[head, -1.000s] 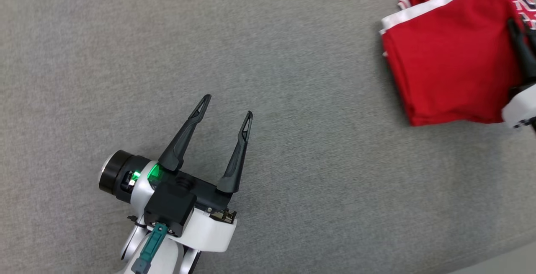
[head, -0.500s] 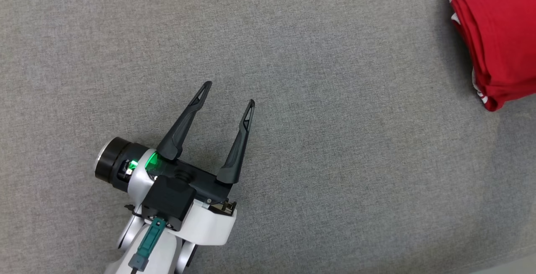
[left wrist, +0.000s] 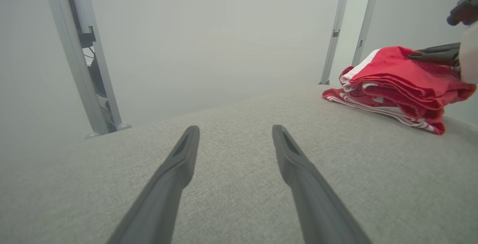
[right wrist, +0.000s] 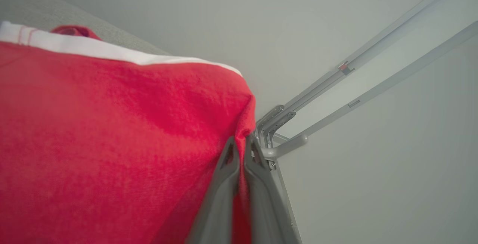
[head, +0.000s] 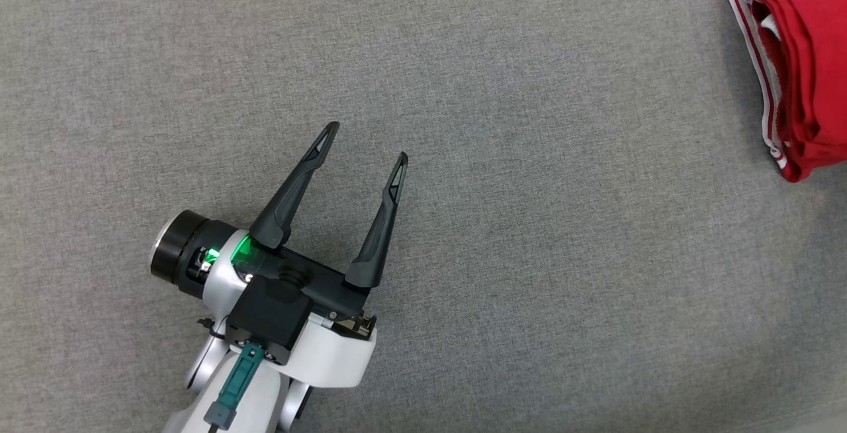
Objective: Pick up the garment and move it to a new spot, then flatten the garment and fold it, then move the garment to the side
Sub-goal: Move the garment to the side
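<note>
**Garment (head: 804, 69) folded, pinched at its edge, at the far right of the desk**

Garment: red with white trim and thin white stripes. It was folded into a thick stack of layers. The head view caught its left side at the upper right corner of the frame. In the left wrist view the lower layers lay on the desk (head: 529, 254). The upper fold looked slightly raised where it was held, though I could not be sure it was off the surface.

Right tool (right wrist: 241, 141): its fingers were pressed together with a fold of red cloth between them, gripping the garment's edge.

Left tool (head: 366, 144): its fingers were spread wide and held nothing. It sat low over bare grey desk, well apart from the garment and pointing up and to the right.

Step in hand, as I judged it: the last one, shifting the folded garment to the side. The folds looked finished and the stack was already near the desk's right side.

Next move, as I judged it:
- Settle the stack fully onto the desk.
- Open the right tool.
- Draw the right tool back along its own fingers, not sideways.

Risk: a sideways pull could drag the top layer and undo the fold. The left tool seemed to have no part to play.
</note>
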Controlling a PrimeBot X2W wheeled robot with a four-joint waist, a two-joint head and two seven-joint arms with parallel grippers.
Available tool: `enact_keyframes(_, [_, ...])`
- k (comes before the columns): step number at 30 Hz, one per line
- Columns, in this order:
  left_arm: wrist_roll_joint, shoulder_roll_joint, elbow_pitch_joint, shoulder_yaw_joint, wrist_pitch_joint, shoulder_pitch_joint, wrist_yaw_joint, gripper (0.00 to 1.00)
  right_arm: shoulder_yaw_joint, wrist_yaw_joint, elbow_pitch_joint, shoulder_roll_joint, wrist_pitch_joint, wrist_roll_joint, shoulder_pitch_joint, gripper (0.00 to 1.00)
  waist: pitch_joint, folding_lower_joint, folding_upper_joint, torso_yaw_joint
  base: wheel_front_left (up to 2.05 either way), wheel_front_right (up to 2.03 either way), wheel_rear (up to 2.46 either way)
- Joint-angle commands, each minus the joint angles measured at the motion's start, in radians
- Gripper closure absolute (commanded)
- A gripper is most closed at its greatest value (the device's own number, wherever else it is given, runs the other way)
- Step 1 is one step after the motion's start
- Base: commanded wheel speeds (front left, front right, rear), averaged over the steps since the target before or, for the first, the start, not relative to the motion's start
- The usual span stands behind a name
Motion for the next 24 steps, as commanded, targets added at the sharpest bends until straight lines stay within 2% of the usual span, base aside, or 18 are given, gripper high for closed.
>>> enact_keyframes(1, [0.0,0.007,-0.006,-0.001,0.0,-0.009,0.006,0.0,-0.036,-0.001,0.001,0.002,-0.006,-0.041,-0.013,0.2,-0.002,0.0,0.0,0.001,0.0,0.0,0.0])
enact_keyframes(2, [0.0,0.008,-0.007,-0.003,0.001,-0.01,0.004,0.0,-0.063,-0.001,-0.007,0.009,-0.006,-0.071,-0.017,0.0,-0.003,0.0,0.0,0.003,0.0,0.0,0.0])
enact_keyframes(7, [-0.008,0.012,-0.007,-0.008,0.003,-0.007,0.005,0.0,-0.196,-0.001,-0.044,0.067,-0.006,-0.241,0.012,0.0,-0.021,0.0,0.0,0.013,0.0,0.0,0.0])
enact_keyframes(11, [-0.022,0.007,0.007,-0.012,0.002,0.009,0.008,0.0,-0.223,-0.001,-0.083,0.156,-0.006,-0.265,0.027,0.0,-0.059,0.0,0.0,0.022,0.0,0.0,0.0])
enact_keyframes(14, [-0.035,-0.004,0.018,-0.012,0.0,0.021,0.018,0.0,-0.191,-0.001,-0.108,0.228,-0.006,-0.186,0.058,0.0,-0.1,0.0,0.0,0.033,0.0,0.0,0.0])
enact_keyframes(16, [-0.052,-0.012,0.029,-0.01,-0.002,0.033,0.025,0.0,-0.132,-0.001,-0.131,0.271,-0.006,-0.104,0.083,0.0,-0.129,0.0,0.0,0.043,0.0,0.0,0.0])
enact_keyframes(19, [-0.08,-0.019,0.048,0.004,-0.003,0.046,0.037,0.0,-0.028,-0.001,-0.175,0.298,-0.006,0.03,0.14,0.0,-0.178,0.0,0.0,0.061,0.0,0.0,0.0])
enact_keyframes(20, [-0.08,-0.019,0.048,0.004,-0.003,0.046,0.037,0.0,-0.028,-0.001,-0.175,0.298,-0.006,0.03,0.14,0.0,-0.178,0.0,0.0,0.061,0.0,0.0,0.0])
enact_keyframes(24, [-0.119,-0.027,0.071,0.04,-0.003,0.069,0.056,0.0,0.102,-0.001,-0.232,0.302,-0.006,0.185,0.22,0.0,-0.236,0.0,0.0,0.088,0.0,0.0,0.0])
